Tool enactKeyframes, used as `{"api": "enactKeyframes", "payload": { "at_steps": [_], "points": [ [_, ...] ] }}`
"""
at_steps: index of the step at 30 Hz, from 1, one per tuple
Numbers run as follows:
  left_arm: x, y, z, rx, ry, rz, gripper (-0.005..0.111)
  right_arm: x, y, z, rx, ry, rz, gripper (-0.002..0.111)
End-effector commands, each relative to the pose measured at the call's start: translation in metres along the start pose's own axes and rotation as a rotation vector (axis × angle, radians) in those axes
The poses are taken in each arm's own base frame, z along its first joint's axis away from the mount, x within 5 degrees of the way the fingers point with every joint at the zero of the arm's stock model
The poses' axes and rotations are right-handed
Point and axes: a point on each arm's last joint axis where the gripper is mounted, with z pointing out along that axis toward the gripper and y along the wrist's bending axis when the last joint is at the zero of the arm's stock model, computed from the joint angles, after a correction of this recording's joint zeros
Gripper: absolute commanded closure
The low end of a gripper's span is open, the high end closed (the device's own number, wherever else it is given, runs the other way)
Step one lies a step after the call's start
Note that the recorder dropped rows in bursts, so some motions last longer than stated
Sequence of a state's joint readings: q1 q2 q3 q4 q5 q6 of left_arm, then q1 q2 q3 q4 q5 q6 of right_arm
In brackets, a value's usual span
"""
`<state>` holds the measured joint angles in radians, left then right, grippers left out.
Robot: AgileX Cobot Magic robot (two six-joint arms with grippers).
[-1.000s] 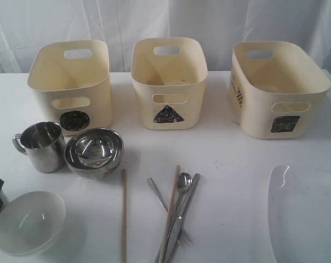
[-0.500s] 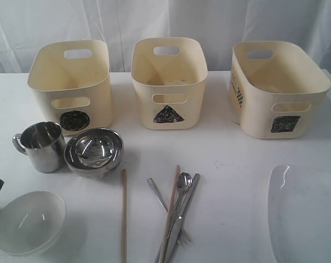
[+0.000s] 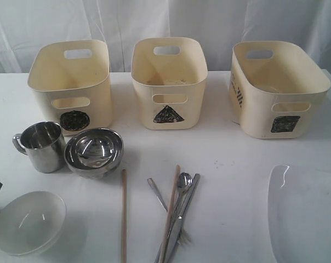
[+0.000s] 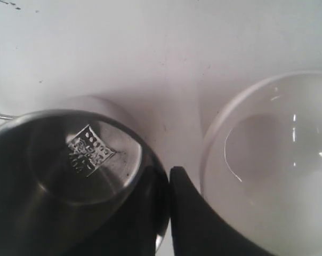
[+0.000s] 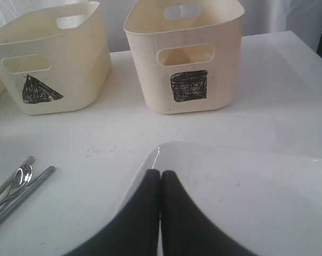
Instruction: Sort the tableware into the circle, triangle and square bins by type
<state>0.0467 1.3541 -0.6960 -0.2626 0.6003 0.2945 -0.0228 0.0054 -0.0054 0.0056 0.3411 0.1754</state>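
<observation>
My left gripper (image 4: 167, 184) is shut on the wall of a steel mug (image 4: 70, 170), one finger inside the rim and one outside; in the exterior view only a black tip shows at the left edge. The white bowl (image 4: 267, 165) lies right beside it. A second steel mug (image 3: 40, 146) and the steel bowl (image 3: 94, 150) stand before the circle bin (image 3: 72, 82). Chopsticks (image 3: 123, 213), spoon (image 3: 183, 183), knife and fork lie in front of the triangle bin (image 3: 169, 76). My right gripper (image 5: 160, 173) is shut and empty over the white plate (image 5: 246, 192), facing the square bin (image 5: 187, 64).
The three bins stand in a row at the back of the white table (image 3: 237, 159), against a white curtain. The plate (image 3: 305, 213) reaches the front right corner. The white bowl (image 3: 28, 222) lies at the front left.
The left gripper has closed on the mug's wall, and its black tip has drawn back toward the left edge of the exterior view. The tableware there has not moved.
</observation>
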Motion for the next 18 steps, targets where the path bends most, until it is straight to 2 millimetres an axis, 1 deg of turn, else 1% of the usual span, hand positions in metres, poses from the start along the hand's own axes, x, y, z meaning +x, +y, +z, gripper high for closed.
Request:
{"api": "enactKeyframes", "payload": {
  "at_steps": [1,4,6,8,9,11,12,14,15,16,17,18],
  "points": [
    [0.008,-0.0011,0.0009,0.015,0.068,0.094,0.104,0.0011,0.0,0.0002,-0.004,-0.004,0.004,0.108],
    [0.0108,-0.0012,0.0006,0.019,0.099,0.127,0.089,0.0011,0.0,0.0002,-0.004,-0.004,0.004,0.108],
    [0.011,-0.0013,0.0006,0.02,0.1,0.129,0.074,0.0011,0.0,0.0002,-0.004,-0.004,0.004,0.108],
    [0.0109,-0.0012,0.0006,0.019,0.099,0.129,0.062,0.0011,0.0,0.0002,-0.004,-0.004,0.004,0.108],
    [0.0107,-0.0011,0.0006,0.018,0.097,0.129,0.058,0.0011,0.0,0.0002,-0.004,-0.004,0.004,0.108],
    [0.0103,-0.0009,0.0007,0.016,0.093,0.129,0.056,0.0011,0.0,0.0002,-0.004,-0.004,0.004,0.108],
    [0.0103,-0.0009,0.0007,0.016,0.093,0.127,0.058,0.0011,0.0,0.0002,-0.004,-0.004,0.004,0.108],
    [0.0102,-0.0009,0.0007,0.015,0.092,0.127,0.067,0.0011,0.0,0.0002,-0.004,-0.004,0.004,0.108],
    [0.0102,-0.0009,0.0007,0.015,0.091,0.132,0.082,0.0011,0.0,0.0002,-0.004,-0.004,0.004,0.108],
    [0.0102,-0.0008,0.0007,0.014,0.092,0.137,0.088,0.0011,0.0,0.0002,-0.004,-0.004,0.004,0.108],
    [0.0109,0.0007,0.0006,0.0,0.1,0.174,0.101,0.0011,0.0,0.0002,-0.004,-0.004,0.004,0.108],
    [0.0112,0.0015,0.0006,-0.008,0.105,0.182,0.106,0.0011,0.0,0.0002,-0.004,-0.004,0.004,0.108]
  ]
}}
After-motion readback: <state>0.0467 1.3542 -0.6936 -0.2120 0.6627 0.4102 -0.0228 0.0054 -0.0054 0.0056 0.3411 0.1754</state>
